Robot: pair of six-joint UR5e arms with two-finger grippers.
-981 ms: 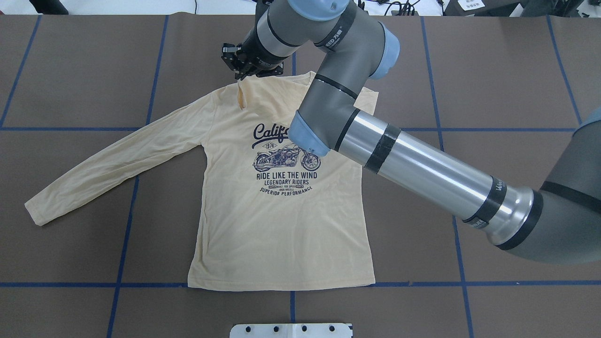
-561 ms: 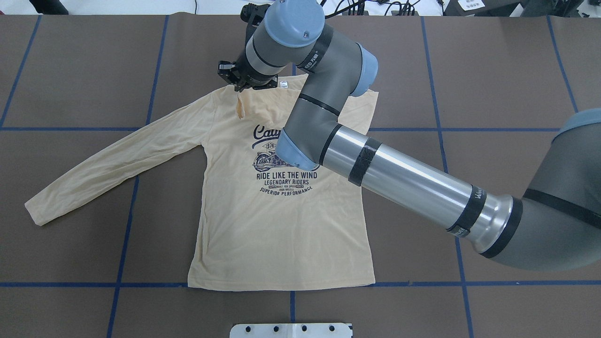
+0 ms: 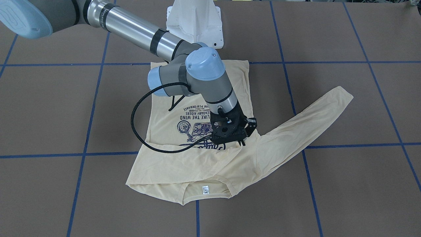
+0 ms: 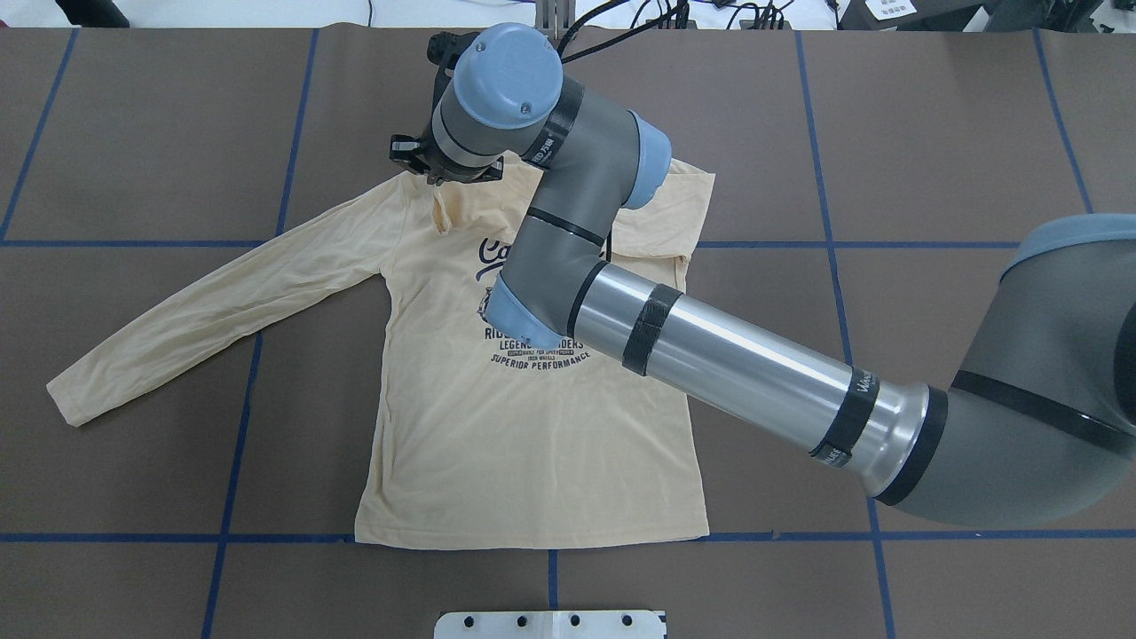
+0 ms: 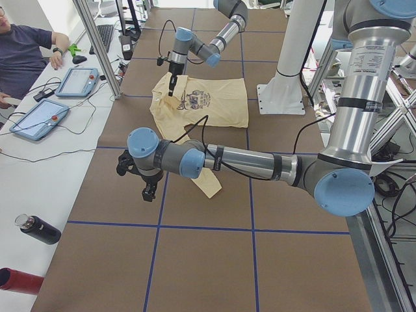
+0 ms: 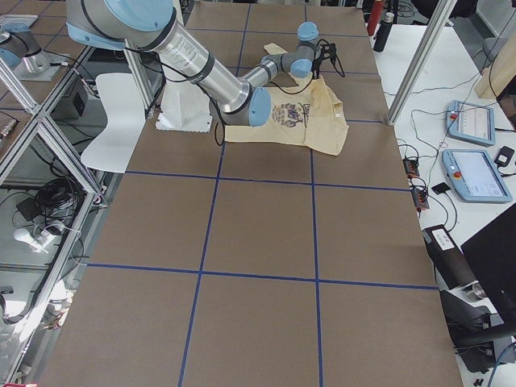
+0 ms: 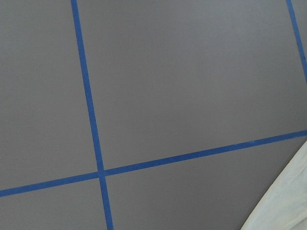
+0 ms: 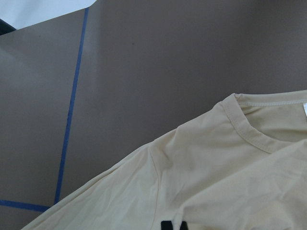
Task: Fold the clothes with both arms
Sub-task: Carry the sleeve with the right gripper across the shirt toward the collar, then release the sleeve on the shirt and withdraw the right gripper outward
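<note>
Far to the left, the left hand (image 5: pixel 149 193) hangs over bare table (image 4: pixel 133 133), just past the cuff of the outstretched sleeve (image 4: pixel 222 302). Only the side view shows it, so I cannot tell whether it is released or clenched. Its own camera sees blue tape lines (image 7: pixel 86 96) and a sliver of cloth.

The shirt (image 4: pixel 532 444) lies print-up in the middle of the table, with its hem (image 4: pixel 532 537) toward the robot and its neck label (image 3: pixel 205 189) at the far edge. Next comes the right hand (image 3: pixel 242 141), low over the shoulder beside the collar. As far as I can judge, it is clenched on the end of the folded sleeve (image 3: pixel 184 161), which lies across the chest. The right arm (image 4: pixel 737 364) reaches in from the right, over the print (image 4: pixel 541 359).

The step in hand looks like laying this sleeve flat. To do it well:
- Lower until the cloth rests on the shirt.
- Pull just enough to take out slack without dragging the body.
- Line the cuff up with the shoulder seam.
- Let go and lift straight up so nothing snags.
</note>
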